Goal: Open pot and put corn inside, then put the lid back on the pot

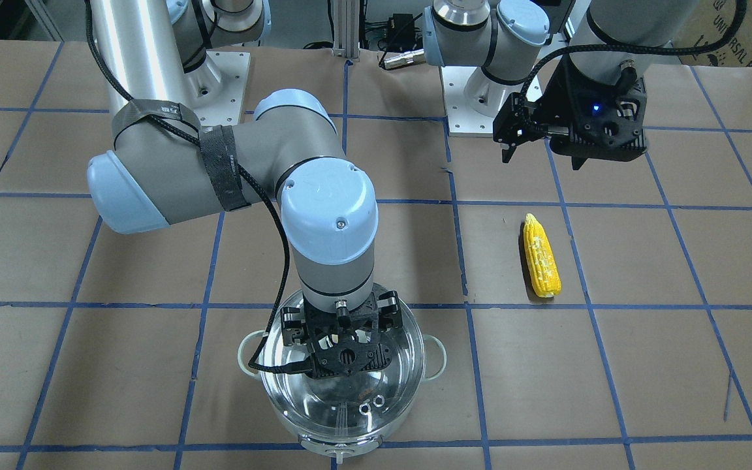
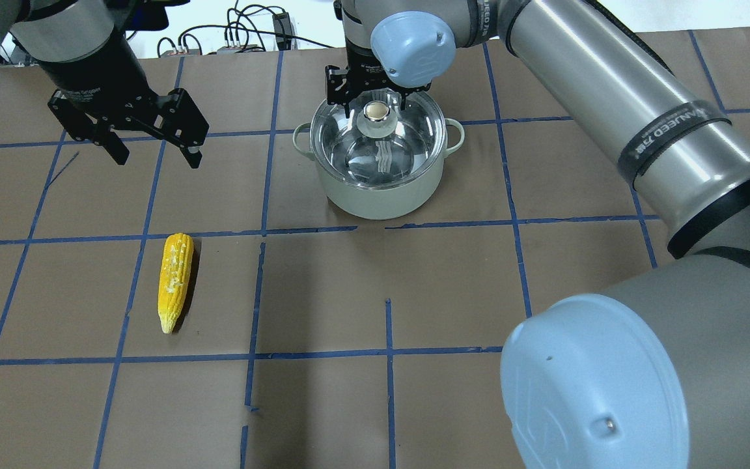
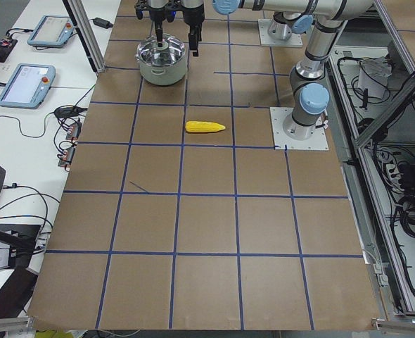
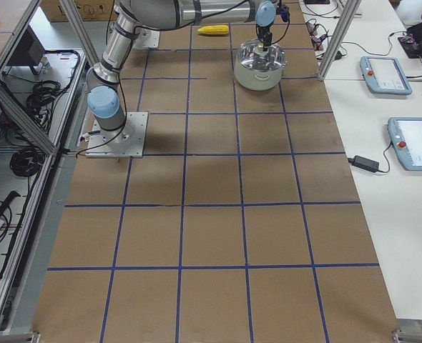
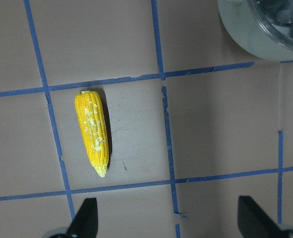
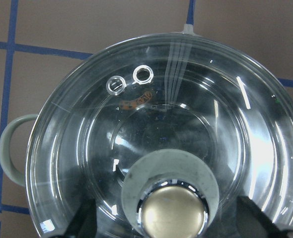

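The pot stands on the brown paper with the glass lid on it. The lid's metal knob shows at the centre. My right gripper is lowered over the knob, open, with one finger on each side, as the right wrist view shows. The corn lies flat about two grid squares to the pot's left. My left gripper is open and empty and hovers above the table beyond the corn's blunt end. The corn shows in the left wrist view.
The arms' base plates and cables sit at the robot's side of the table. Blue tape lines grid the paper. Benches with teach pendants run along the far table edge beyond the pot.
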`<state>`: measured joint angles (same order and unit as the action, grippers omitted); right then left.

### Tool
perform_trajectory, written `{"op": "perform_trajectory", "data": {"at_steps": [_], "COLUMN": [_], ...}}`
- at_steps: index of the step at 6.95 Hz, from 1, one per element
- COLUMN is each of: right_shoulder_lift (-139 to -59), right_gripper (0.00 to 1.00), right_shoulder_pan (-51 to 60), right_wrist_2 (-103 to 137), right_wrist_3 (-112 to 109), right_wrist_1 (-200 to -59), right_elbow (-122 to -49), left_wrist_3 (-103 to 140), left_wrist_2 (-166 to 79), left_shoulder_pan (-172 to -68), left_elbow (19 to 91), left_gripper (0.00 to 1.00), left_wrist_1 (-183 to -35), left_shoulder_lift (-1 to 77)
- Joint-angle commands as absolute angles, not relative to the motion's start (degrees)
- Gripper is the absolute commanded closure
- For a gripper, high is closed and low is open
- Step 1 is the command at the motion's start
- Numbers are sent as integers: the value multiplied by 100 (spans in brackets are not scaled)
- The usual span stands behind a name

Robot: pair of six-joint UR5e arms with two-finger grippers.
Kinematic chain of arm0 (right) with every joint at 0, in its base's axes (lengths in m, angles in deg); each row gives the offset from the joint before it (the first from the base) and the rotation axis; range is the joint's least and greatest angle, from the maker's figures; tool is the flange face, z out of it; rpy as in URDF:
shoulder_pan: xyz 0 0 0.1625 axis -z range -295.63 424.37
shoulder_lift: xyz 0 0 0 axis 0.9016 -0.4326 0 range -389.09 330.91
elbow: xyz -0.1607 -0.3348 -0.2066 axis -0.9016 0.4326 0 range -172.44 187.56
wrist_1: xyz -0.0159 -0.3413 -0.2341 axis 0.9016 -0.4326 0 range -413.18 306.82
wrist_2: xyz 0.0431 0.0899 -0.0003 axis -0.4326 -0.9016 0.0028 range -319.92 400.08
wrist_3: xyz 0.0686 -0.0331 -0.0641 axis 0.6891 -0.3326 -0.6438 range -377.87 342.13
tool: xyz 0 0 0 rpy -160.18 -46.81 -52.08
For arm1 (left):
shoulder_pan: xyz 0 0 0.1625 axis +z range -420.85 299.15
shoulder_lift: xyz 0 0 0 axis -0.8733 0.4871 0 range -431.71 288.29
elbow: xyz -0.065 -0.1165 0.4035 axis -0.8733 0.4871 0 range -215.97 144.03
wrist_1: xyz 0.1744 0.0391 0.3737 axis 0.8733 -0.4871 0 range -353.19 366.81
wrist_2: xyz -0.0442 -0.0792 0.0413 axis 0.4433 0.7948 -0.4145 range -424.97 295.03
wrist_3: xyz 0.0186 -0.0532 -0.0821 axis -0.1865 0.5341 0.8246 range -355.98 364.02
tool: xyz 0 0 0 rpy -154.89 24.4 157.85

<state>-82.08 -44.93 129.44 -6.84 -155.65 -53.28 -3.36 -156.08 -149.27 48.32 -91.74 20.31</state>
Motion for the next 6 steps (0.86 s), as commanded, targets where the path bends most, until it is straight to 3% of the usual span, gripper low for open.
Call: {"op": "perform_trajectory", "data": {"at_steps": [1,2,3,4,6], "right_shoulder_lift": [-8191,-8174,-8174,-8174,-8174], "right_gripper": [9,19,48,93,96], "right_shoulder_pan": [-4488,-4488,-4488,-4488,-4488], "right_wrist_2": [12964,12964,12964,12973,12973], "right_wrist_3": [-688,-688,-706,-715,-715], "right_wrist_1": [-15575,-15584,-15584,-15575,-15584], "right_elbow": [-5317,-5317,-5300,-5291,-5299], "left_wrist_3": [-336,-336,-336,-353,-345], "left_wrist_2": [-15603,-15612,-15612,-15603,-15612], "left_shoulder_pan": [-14927,-14927,-14927,-14901,-14909], "left_elbow": [4832,4832,4832,4832,4832], "left_gripper": [0,0,0,0,0], "left_wrist_1": [-9172,-9180,-9172,-9172,-9180], "left_shoulder_lift": [2022,2022,2022,2022,2022]}}
